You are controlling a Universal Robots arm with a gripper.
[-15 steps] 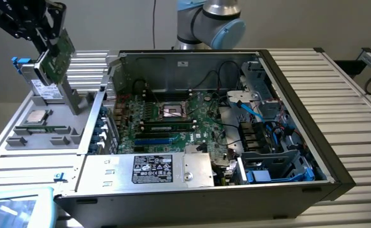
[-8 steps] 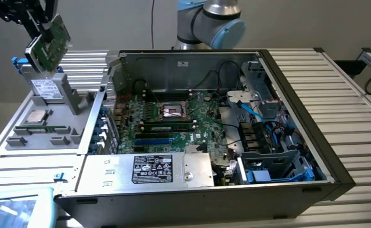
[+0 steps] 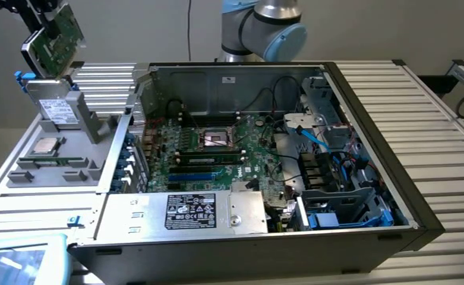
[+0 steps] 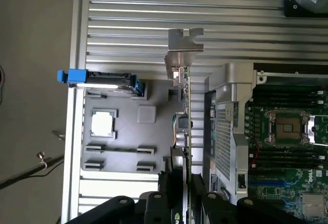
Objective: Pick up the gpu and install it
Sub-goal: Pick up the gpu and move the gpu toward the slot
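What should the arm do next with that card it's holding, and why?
Probably carry the gpu sideways toward the open computer case. The gripper has it clamped, high above the gray tray, while the motherboard lies off to the exterior view's right.

Green gpu (image 3: 55,37) aloft, tilted

Robotics lab workcell set up for PC assembly. An open computer case (image 3: 232,83) lay on a ribbed aluminium counter (image 3: 422,119), with the motherboard (image 3: 215,148) exposed inside. Behind the case stood an industrial robot arm (image 3: 264,29) with blue joint caps. Its gripper (image 4: 187,198) clamped the gpu (image 3: 56,35). Beside the case sat a grey parts fixture (image 4: 128,134). A plain grey wall (image 3: 136,29) ran behind the case.
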